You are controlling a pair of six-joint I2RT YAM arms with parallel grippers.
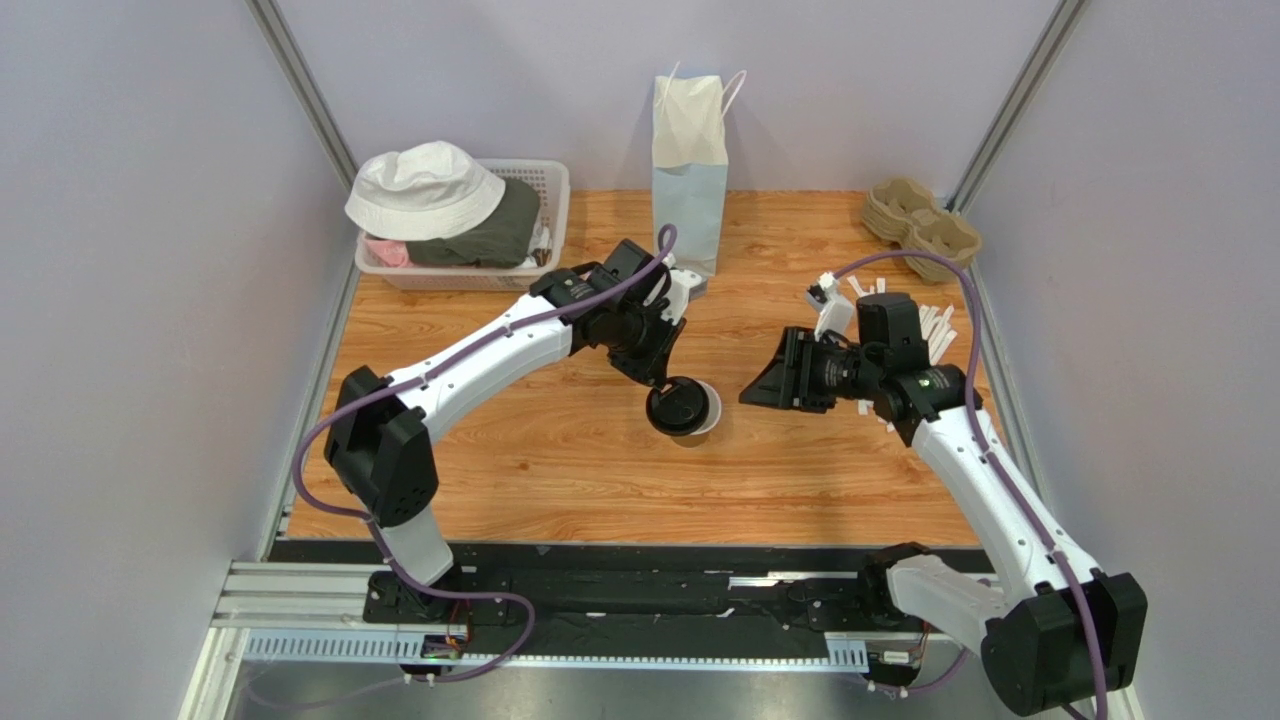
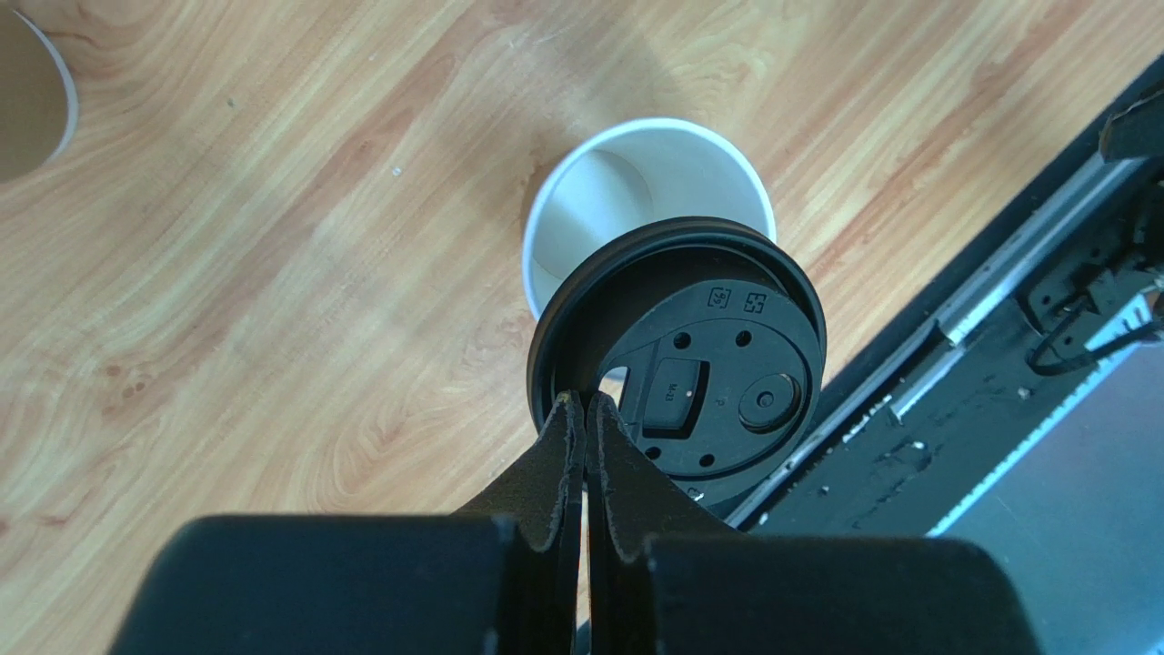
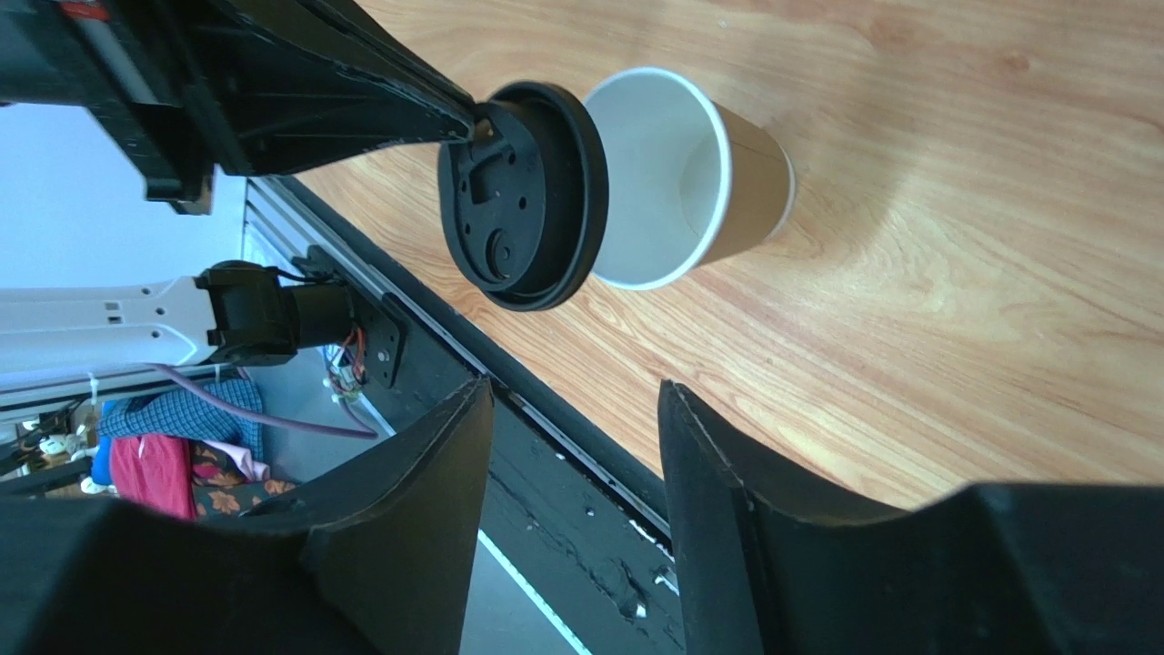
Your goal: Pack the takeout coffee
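A brown paper cup point(image 1: 712, 410) with a white rim stands open and upright on the wooden table; it also shows in the left wrist view point(image 2: 629, 184) and the right wrist view point(image 3: 717, 171). My left gripper point(image 1: 661, 378) point(image 2: 585, 405) is shut on the rim of a round black lid point(image 1: 678, 407) point(image 2: 704, 362) point(image 3: 526, 191). The lid hangs tilted just above the cup and covers part of its mouth, not seated on it. My right gripper point(image 1: 756, 386) point(image 3: 574, 396) is open and empty, a short way right of the cup, its jaws pointing toward it.
A white paper bag point(image 1: 690, 150) stands at the back centre. A basket point(image 1: 553, 183) with a white hat point(image 1: 425, 188) is back left. A cardboard cup carrier point(image 1: 920, 222) is back right. Another cup point(image 2: 25, 96) stands near the left gripper. A black rail point(image 1: 601, 578) runs along the front edge.
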